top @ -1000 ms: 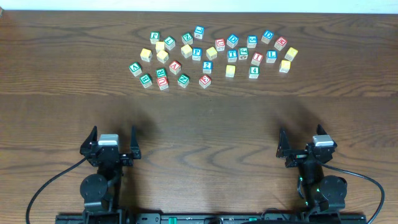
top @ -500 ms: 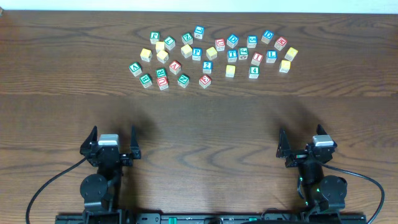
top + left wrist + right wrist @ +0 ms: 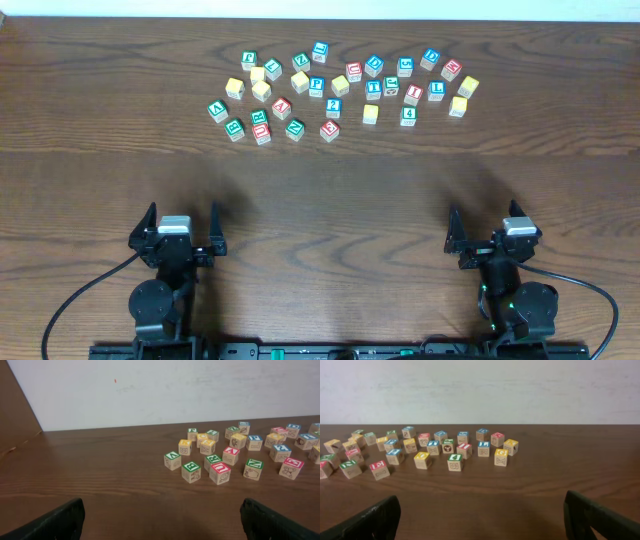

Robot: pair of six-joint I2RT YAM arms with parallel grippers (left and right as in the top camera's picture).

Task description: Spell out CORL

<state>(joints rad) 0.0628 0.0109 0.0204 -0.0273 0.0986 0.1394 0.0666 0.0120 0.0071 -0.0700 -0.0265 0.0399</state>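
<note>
Dark wood-grain counter (image 3: 320, 200), plain white wall (image 3: 175, 390) behind. The alphabet cubes (image 3: 340, 85), green R cube (image 3: 259, 117) included, lie scattered near the far side. Left hand (image 3: 183, 211) and right hand (image 3: 484, 222) are both released at the near edge.

Black left arm (image 3: 155, 295) and right arm (image 3: 520, 305), each with a grey wrist block (image 3: 174, 224) and trailing black cable (image 3: 75, 300). Left end effector (image 3: 183, 214) and right end effector (image 3: 484, 214) have black fingers (image 3: 50, 522).

Small wooden alphabet cubes (image 3: 340, 85) lie clustered on the brown wooden bench (image 3: 320, 200), in the upper middle of the overhead frame.
</note>
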